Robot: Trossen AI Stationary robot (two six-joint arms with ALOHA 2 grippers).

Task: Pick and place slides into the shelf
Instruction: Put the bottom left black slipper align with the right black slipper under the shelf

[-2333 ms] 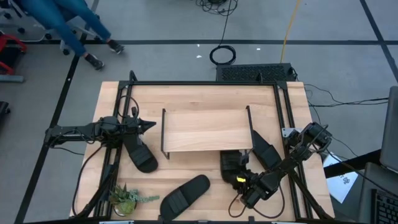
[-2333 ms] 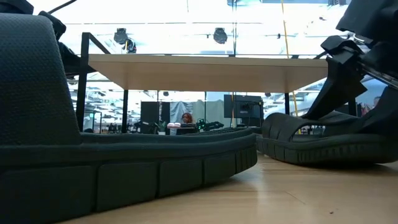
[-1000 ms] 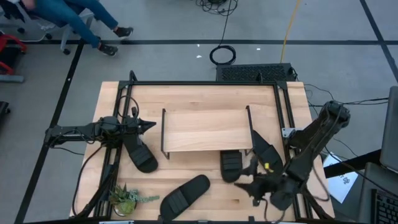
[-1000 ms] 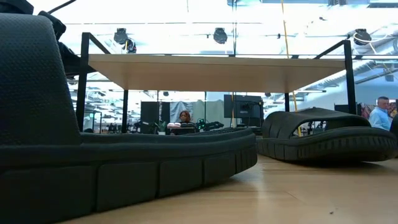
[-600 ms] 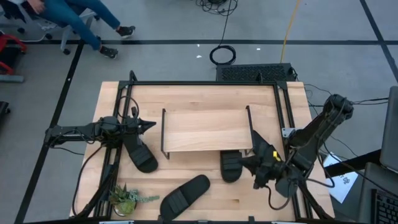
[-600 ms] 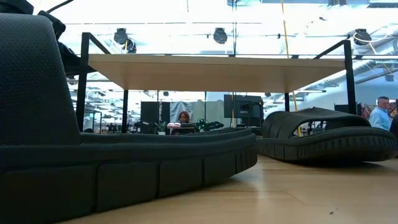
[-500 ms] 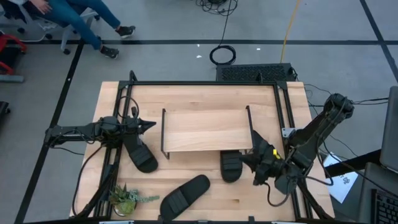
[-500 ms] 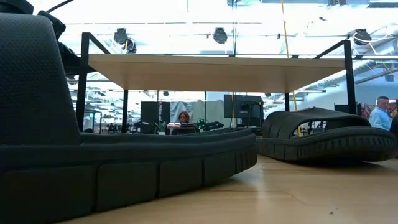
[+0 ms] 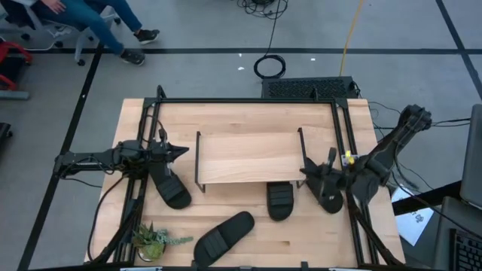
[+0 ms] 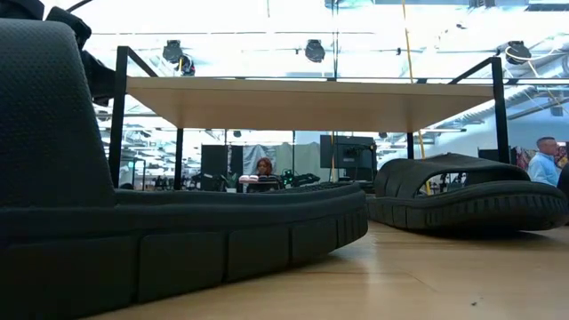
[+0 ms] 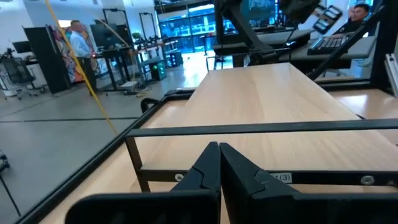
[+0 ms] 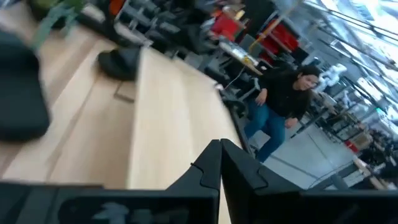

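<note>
The shelf stands mid-table, its wood plank on thin black legs. One slide lies on its sole, its far end under the shelf's near edge; the low view shows it as the slide at the right. Another slide lies near the front edge, and a third slide lies left of the shelf. My left gripper is shut beside the shelf's left end. My right gripper is shut by the shelf's right legs, over another slide. Nothing sits between its fingers. My right gripper hangs over the far end of the slide at the shelf's right end. It is well above the slide and does not touch it. My left gripper touches nothing that shows.
A small potted plant stands at the table's near left corner. Black frame rails run along the table's sides. A seated person's legs show beyond the far left corner. People stand in the room behind.
My right gripper has swung from near the table's front edge toward the far side and the right, ending beside the shelf's right end above the right slide. Its fingers have shut with nothing in them. The slides have stayed where they lay.
</note>
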